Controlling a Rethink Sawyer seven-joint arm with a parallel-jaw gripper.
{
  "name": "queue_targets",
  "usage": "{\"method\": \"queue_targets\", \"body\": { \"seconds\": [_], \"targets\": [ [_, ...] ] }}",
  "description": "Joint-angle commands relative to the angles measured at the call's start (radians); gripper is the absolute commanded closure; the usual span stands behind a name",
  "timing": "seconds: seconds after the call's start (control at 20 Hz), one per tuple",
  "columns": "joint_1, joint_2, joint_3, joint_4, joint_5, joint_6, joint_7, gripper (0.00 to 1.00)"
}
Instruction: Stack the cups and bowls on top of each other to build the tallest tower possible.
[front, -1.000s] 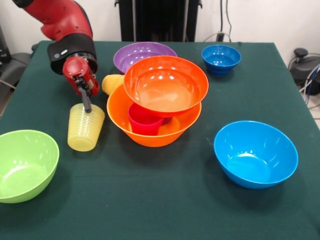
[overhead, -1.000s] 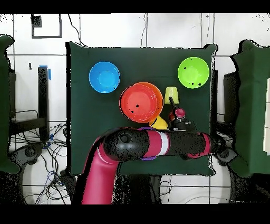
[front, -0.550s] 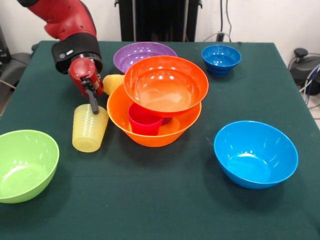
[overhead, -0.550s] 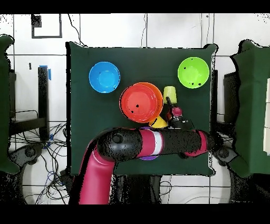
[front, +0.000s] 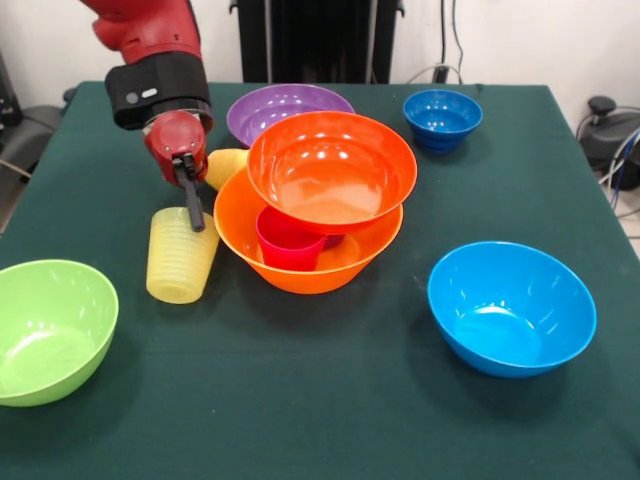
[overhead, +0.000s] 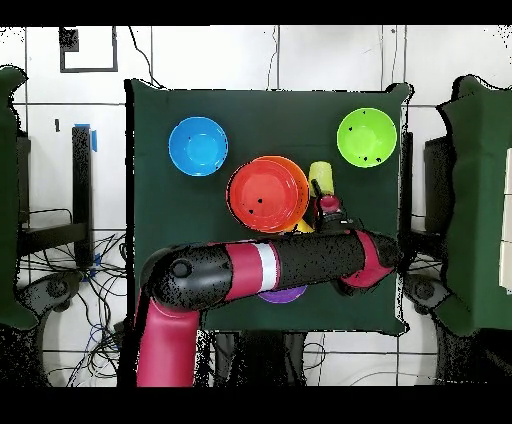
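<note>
My gripper (front: 196, 215) is shut on the rim of the ribbed pale yellow cup (front: 180, 260), which leans tilted on the cloth just left of the tower. From above, the same cup (overhead: 321, 176) pokes out beyond the gripper (overhead: 320, 191). The tower is the large orange-yellow bowl (front: 300, 268) holding a red-pink cup (front: 289, 243), with the red-orange bowl (front: 332, 170) resting on top. An orange-yellow cup (front: 225, 165) lies on its side behind the gripper. The purple bowl (front: 283, 107) sits behind the tower.
A lime green bowl (front: 45, 330) sits at the front left, a light blue bowl (front: 511, 305) at the front right and a small dark blue bowl (front: 442, 118) at the back right. The arm (overhead: 260, 272) covers most of the purple bowl in the overhead view.
The gripper has moved right towards the tower, taking the pale yellow cup's rim with it. The cup now leans closer to the orange-yellow bowl.
</note>
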Motion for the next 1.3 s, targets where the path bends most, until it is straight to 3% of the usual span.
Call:
{"method": "queue_targets", "body": {
  "seconds": [0.05,0.35,0.65,1.3],
  "targets": [
    [-0.033,0.067,0.117,-0.100,-0.077,0.064,0.033,1.00],
    [-0.075,0.076,0.121,-0.127,-0.061,0.009,-0.016,1.00],
    [-0.083,0.088,0.092,-0.154,-0.087,0.029,-0.018,1.00],
    [-0.013,0.105,0.024,-0.186,-0.326,0.260,0.241,1.00]
  ]
}}
